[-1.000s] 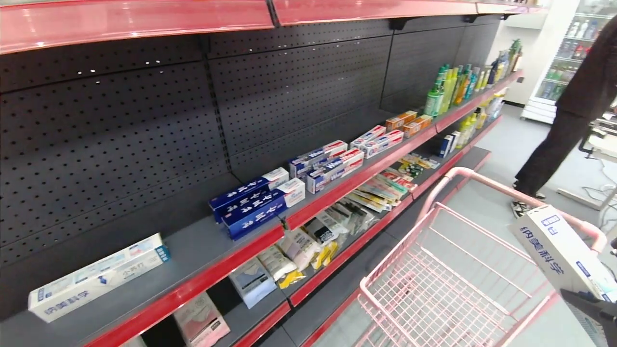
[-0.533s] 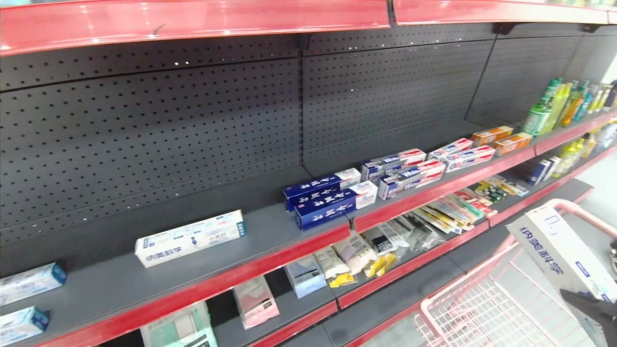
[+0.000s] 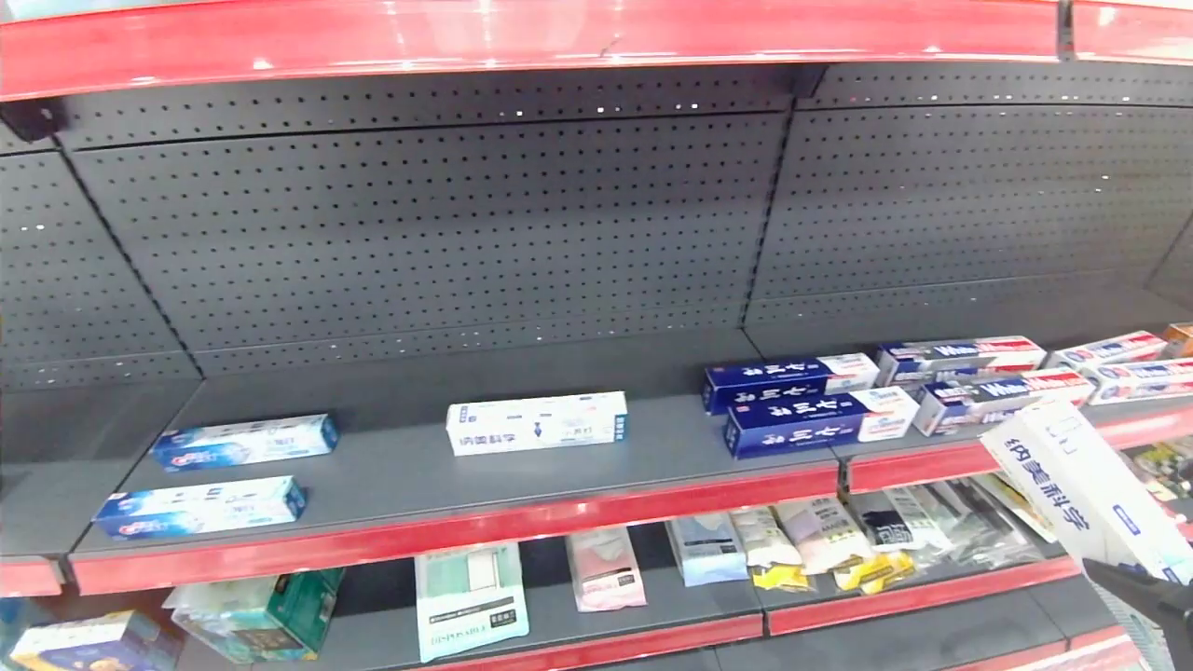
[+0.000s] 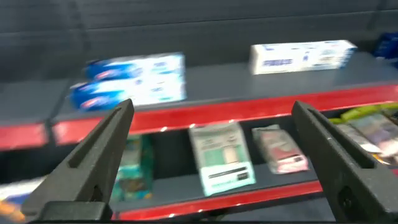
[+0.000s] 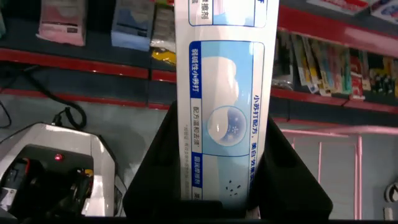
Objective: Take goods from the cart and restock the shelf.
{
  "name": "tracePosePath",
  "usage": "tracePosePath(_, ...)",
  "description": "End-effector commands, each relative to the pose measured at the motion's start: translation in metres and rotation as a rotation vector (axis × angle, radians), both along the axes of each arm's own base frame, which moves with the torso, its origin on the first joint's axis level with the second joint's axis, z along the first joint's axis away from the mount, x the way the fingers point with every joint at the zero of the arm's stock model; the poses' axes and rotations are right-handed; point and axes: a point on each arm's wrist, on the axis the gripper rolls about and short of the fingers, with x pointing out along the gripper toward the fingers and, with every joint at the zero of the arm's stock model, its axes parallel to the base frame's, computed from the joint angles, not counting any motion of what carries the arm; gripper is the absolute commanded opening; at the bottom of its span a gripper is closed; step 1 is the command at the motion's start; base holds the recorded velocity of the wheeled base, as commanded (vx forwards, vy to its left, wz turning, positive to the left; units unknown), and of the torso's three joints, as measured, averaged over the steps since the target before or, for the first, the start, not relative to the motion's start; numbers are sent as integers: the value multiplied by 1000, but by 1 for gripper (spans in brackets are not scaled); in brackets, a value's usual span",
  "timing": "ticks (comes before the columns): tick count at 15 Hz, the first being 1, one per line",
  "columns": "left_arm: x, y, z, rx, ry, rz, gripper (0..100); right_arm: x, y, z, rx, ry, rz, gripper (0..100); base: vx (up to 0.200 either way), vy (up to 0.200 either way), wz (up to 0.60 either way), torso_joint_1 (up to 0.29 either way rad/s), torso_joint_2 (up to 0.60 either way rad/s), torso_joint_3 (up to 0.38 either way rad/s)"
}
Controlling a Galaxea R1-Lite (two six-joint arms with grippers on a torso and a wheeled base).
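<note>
A white toothpaste box (image 3: 1081, 485) with blue print is tilted at the head view's right edge, in front of the shelf's red lip. My right gripper (image 5: 227, 180) is shut on the lower end of that box (image 5: 227, 106). A matching white box (image 3: 536, 422) lies on the grey shelf board (image 3: 391, 475) near its middle. My left gripper (image 4: 211, 155) is open with nothing between its fingers, facing the shelf's red edge (image 4: 217, 115) from a short way off. A pink cart rim (image 5: 336, 134) shows at the right side of my right wrist view.
Two light blue boxes (image 3: 244, 440) lie at the shelf's left, dark blue boxes (image 3: 820, 419) and red-and-white ones (image 3: 969, 373) at the right. Bare board lies on either side of the white box. Packets (image 3: 471, 596) fill the lower shelf. A red shelf (image 3: 522, 33) overhangs above.
The head camera has swung left, so the shelf goods slid right in the picture and the cart left it. The box stays in my right gripper at the same spot.
</note>
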Motion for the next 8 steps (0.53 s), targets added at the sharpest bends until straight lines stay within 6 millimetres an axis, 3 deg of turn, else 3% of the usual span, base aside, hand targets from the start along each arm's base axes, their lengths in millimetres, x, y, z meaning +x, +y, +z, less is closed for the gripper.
tracePosePath(1, 0, 0, 0, 0, 0, 0, 100, -2, 0, 0, -3, -5, -4, 0, 0, 0, 0, 0, 0, 0)
tracePosePath(8, 1, 0, 0, 5, 14, -2, 100, -15, -11, 1, 73, -59, -147, 0, 0, 0, 0, 0, 0, 0)
